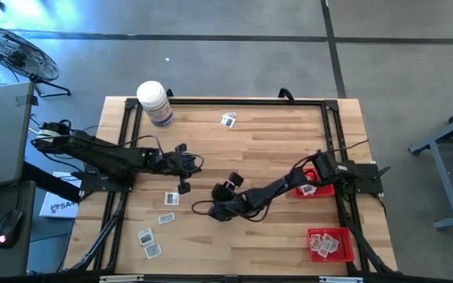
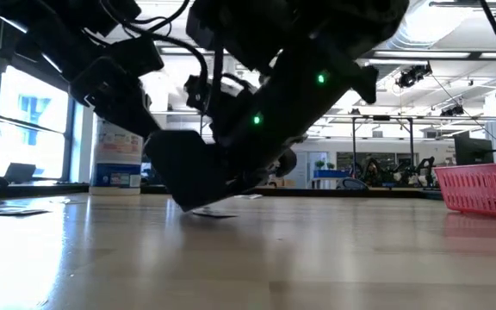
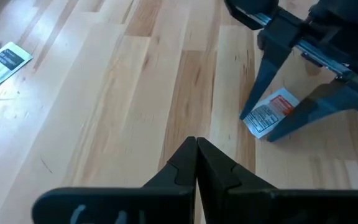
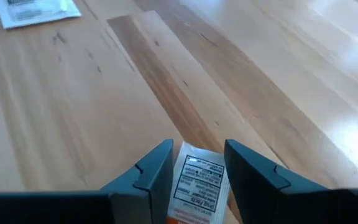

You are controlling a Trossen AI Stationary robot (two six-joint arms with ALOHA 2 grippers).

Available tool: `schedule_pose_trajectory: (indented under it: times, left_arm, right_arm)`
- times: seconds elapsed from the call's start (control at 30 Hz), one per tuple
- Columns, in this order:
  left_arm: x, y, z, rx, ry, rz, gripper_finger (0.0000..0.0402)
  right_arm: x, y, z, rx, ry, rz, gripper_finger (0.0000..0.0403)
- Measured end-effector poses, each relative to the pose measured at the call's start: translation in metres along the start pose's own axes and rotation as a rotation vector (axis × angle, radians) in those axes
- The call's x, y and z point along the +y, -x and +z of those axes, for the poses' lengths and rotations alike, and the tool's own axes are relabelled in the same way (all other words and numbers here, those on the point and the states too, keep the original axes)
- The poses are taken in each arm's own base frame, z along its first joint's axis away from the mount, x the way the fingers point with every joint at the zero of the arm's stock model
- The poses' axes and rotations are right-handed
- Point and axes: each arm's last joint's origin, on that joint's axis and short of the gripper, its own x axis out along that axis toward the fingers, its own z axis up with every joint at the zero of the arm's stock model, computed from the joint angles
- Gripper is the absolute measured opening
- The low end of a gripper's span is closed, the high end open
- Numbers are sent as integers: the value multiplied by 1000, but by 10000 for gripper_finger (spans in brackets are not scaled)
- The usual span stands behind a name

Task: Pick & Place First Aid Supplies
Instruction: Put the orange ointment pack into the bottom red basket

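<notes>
A small white packet with dark and reddish print point(image 4: 197, 180) lies flat on the wooden table, also seen in the left wrist view point(image 3: 269, 115). My right gripper point(image 4: 197, 149) is open and low over it near the table's middle point(image 1: 215, 211), one finger on each long side. My left gripper point(image 3: 196, 144) is shut and holds nothing; it hovers just to the left of the right gripper point(image 1: 197, 165). Several more packets lie loose near the table's near-left corner point(image 1: 152, 250), and a pair lies by the far edge point(image 1: 228, 119). My right gripper comes from above at a slant, its fingers point(image 3: 263, 81) standing along the two long sides of the packet point(image 3: 269, 115), which lies flat on the table. Whether the fingers touch it, I cannot tell.
A large white bottle with a purple label point(image 1: 154, 102) stands at the far left. Two red mesh baskets sit on the right, one under the right arm point(image 1: 321, 189) and one at the near right corner point(image 1: 330, 244), both with packets inside. Bare wood lies between them.
</notes>
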Motion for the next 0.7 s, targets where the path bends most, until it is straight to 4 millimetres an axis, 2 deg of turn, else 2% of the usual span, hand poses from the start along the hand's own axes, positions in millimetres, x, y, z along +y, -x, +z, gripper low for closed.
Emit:
schedule_pose_trajectory:
  times: [0.2, 0.33, 0.7]
  left_arm:
    - [0, 0, 0, 4, -1, 3, 0]
    - [0, 0, -1, 5, -1, 3, 0]
    - [0, 0, -1, 10, 6, 3, 0]
  right_arm:
    - [-9, -11, -5, 101, -109, 8, 136]
    - [-12, -19, -11, 160, -120, 21, 122]
    - [-13, -21, -11, 172, -124, 40, 9]
